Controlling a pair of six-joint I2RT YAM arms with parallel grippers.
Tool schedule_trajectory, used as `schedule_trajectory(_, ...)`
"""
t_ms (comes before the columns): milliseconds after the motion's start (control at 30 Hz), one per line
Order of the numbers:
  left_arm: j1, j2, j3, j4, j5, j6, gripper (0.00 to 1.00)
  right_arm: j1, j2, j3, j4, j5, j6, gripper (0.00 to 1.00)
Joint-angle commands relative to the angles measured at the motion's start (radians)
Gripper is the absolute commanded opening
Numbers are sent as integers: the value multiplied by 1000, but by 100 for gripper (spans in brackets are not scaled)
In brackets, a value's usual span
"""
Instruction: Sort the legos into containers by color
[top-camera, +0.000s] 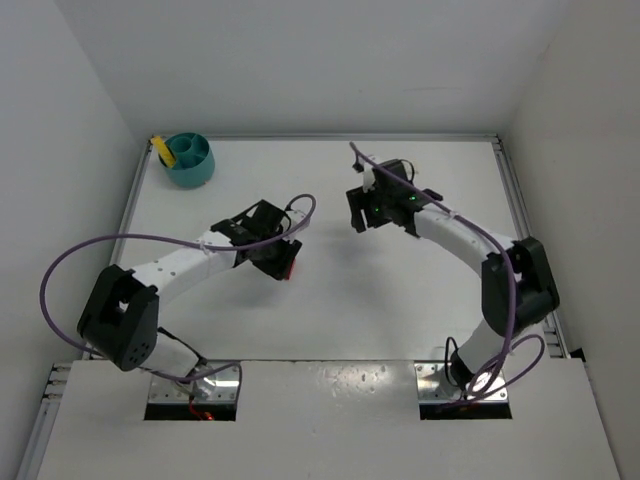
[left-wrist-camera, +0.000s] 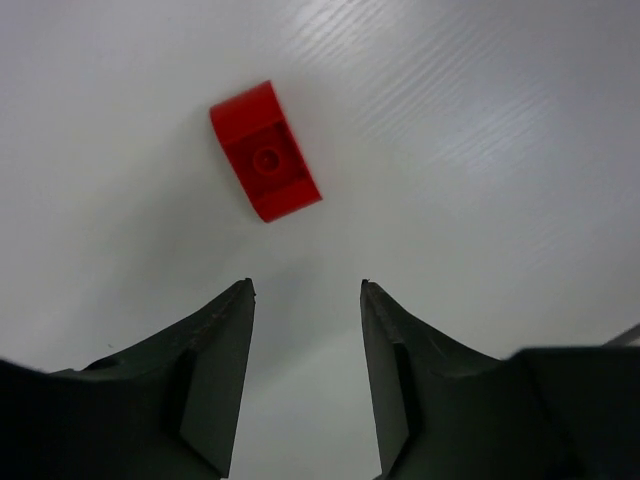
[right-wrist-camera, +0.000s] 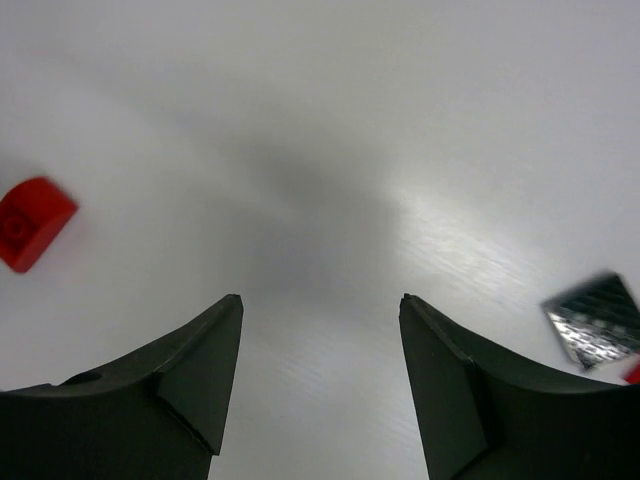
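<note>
White walls are set around a pale worktop (top-camera: 340, 310), at whose far left corner the teal bowl (top-camera: 190, 160) is placed, with a yellow piece (top-camera: 163, 152) seen at its rim. A red lego (left-wrist-camera: 265, 150) is found lying flat near the middle of the worktop, just ahead of the left fingers (left-wrist-camera: 235, 320) and a little left of the gap between them; its long axis is turned aslant to that gap. The left fingers are held moderately apart with nothing between them. The right fingers (right-wrist-camera: 215, 340) are likewise spread and empty, and the lego is seen farther off to their left, so the left arm is judged the nearer.
</note>
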Motion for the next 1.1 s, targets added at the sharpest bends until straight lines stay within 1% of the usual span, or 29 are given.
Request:
schedule_trajectory(0,-10,26,-10,13,-94,-48,50,-53,-101,1,-46,47,3,64)
schedule_trajectory(33,-10,35,-10,13,-108,-64,50,-76,-115,1,-47,38,3,64)
schedule_trajectory(133,-10,78,-10,13,-128,-85,52,-90,-151,-48,-34,-21,-20,64)
schedule_trajectory(233,-10,119,10,13,-67,-111,53,-99,-152,-58,-24,-59,-20,64)
schedule_trajectory(333,-10,156,10,24,-56,-130,56,-99,-129,-47,-24,-80,-20,64)
schedule_trajectory(367,-10,168,10,24,-56,-140,56,-99,-129,-47,-24,-81,-20,64)
schedule_trajectory(433,-10,199,19,33,-36,-151,61,-99,-129,-47,-14,-91,-20,64)
schedule_trajectory(500,-10,217,19,49,-36,-151,62,-108,-129,-47,-14,-91,-20,64)
schedule_trajectory(600,-10,260,41,69,-36,-160,67,-108,-129,-47,-14,-100,-20,64)
schedule_trajectory(733,-10,314,61,88,-45,-170,69,-108,-129,-47,-5,-100,-20,64)
schedule_trajectory(833,30,330,61,124,-55,-179,69,-108,-129,-47,-5,-100,-20,64)
schedule_trajectory(933,60,363,73,144,-13,-170,64,-108,-129,-58,-5,-120,-38,64)
schedule_trajectory(1000,60,372,73,144,5,-154,55,-118,-138,-67,-5,-134,-48,64)
schedule_trajectory(1033,70,373,73,144,5,-133,51,-118,-138,-67,-5,-143,-61,64)
schedule_trajectory(1067,70,373,73,144,31,-121,37,-118,-147,-78,-5,-166,-83,61)
